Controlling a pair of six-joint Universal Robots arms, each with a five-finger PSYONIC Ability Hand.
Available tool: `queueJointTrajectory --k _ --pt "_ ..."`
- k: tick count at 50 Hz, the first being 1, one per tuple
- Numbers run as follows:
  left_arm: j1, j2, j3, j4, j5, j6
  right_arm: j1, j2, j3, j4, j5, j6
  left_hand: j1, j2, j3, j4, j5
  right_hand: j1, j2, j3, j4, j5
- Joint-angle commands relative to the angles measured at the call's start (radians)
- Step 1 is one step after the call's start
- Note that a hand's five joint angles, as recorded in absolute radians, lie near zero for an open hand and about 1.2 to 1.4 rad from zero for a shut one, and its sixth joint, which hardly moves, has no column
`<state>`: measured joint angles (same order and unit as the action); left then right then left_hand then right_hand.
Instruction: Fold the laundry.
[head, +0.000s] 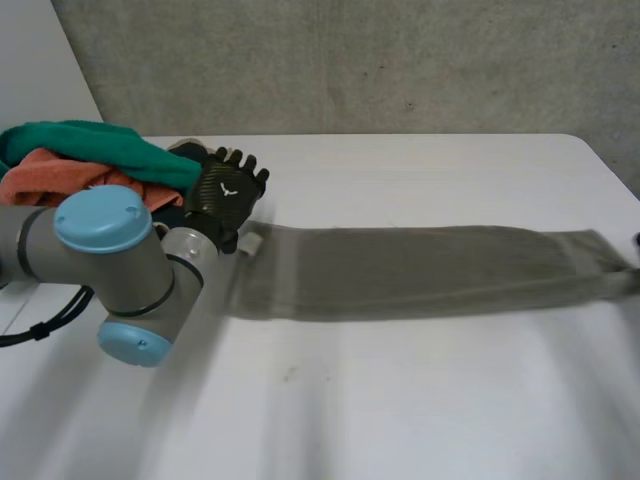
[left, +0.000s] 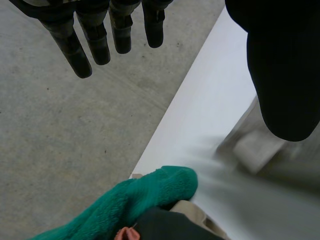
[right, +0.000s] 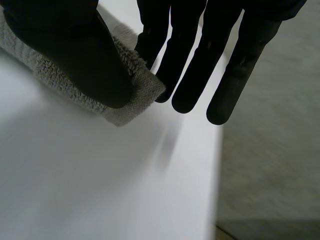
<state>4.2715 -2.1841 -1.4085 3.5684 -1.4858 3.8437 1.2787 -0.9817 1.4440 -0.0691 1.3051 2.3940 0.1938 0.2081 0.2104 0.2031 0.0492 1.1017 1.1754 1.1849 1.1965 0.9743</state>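
A grey towel (head: 420, 272), folded into a long narrow strip, lies across the white table (head: 400, 400) from left to right. My left hand (head: 225, 190) hovers just past the strip's left end, fingers (left: 95, 40) straight and apart from the thumb, holding nothing. That end of the towel (left: 260, 150) lies below the thumb. At the strip's right end my right hand (right: 75, 45) pinches a corner of the towel (right: 135, 95), with the thumb on top and straight fingers (right: 190, 75) behind it.
A pile of laundry sits at the table's back left: a green cloth (head: 90, 145) over an orange one (head: 60, 175) and a dark piece. The green cloth (left: 135, 200) reaches the table's edge. The right hand is close to the table's right edge (right: 216, 175).
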Motion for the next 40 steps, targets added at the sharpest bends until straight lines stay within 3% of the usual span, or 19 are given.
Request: queueJointTrajectory --k 1,4,7,15,21,28,31,32,34,35,40 --pt "0.011 0.078 -0.087 0.0 0.009 -0.003 -0.091 -0.04 -0.05 -0.005 0.029 -0.229 -0.019 -0.034 -0.036 -0.029 -0.049 0.295 0.221 0.211 0.2 0.247" --pt "0.011 0.102 -0.113 0.0 0.01 -0.003 -0.075 -0.043 -0.051 -0.033 0.017 -0.309 -0.019 -0.034 -0.036 -0.029 -0.049 0.295 0.221 0.211 0.2 0.247" --pt "0.011 0.122 -0.127 0.0 0.01 -0.004 0.014 -0.057 -0.05 -0.084 0.006 -0.293 -0.019 -0.034 -0.036 -0.029 -0.049 0.295 0.221 0.211 0.2 0.247" --pt "0.011 0.176 -0.155 0.0 0.005 -0.079 0.452 -0.169 0.039 -0.273 -0.128 -0.214 -0.019 -0.034 -0.036 -0.029 -0.049 0.295 0.221 0.211 0.2 0.247" --pt "0.011 0.208 -0.181 0.0 0.005 -0.158 0.765 -0.083 0.052 -0.325 -0.198 -0.217 -0.019 -0.034 -0.036 -0.029 -0.049 0.295 0.221 0.211 0.2 0.247" --pt "0.005 0.207 -0.193 0.0 0.005 -0.162 0.898 0.09 0.01 -0.305 -0.187 -0.225 -0.019 -0.034 -0.036 -0.029 -0.049 0.295 0.221 0.211 0.2 0.247" --pt "0.002 0.207 -0.196 0.001 0.004 -0.164 0.901 0.095 0.012 -0.314 -0.167 -0.219 -0.019 -0.034 -0.036 -0.029 -0.049 0.295 0.221 0.211 0.2 0.247" --pt "0.001 0.207 -0.196 0.001 0.004 -0.164 0.893 0.089 0.013 -0.317 -0.147 -0.199 -0.019 -0.034 -0.036 -0.029 -0.049 -0.126 -0.2 -0.209 -0.221 -0.173" --pt "-0.001 0.207 -0.194 0.001 0.004 -0.164 0.893 0.083 0.018 -0.316 -0.106 -0.17 -0.019 -0.034 -0.036 -0.029 -0.049 -0.755 -0.829 -0.838 -0.85 -0.802" --pt "-0.001 0.208 -0.194 0.001 0.005 -0.164 0.893 0.077 0.024 -0.316 -0.081 -0.145 -0.019 -0.034 -0.036 -0.029 -0.049 -0.927 -1.001 -1.01 -1.022 -0.974" --pt "-0.002 0.208 -0.185 0.001 0.005 -0.164 0.797 -0.085 0.087 -0.287 0.046 0.055 -0.019 -0.034 -0.036 -0.029 -0.049 -0.927 -1.001 -1.01 -1.022 -0.974"
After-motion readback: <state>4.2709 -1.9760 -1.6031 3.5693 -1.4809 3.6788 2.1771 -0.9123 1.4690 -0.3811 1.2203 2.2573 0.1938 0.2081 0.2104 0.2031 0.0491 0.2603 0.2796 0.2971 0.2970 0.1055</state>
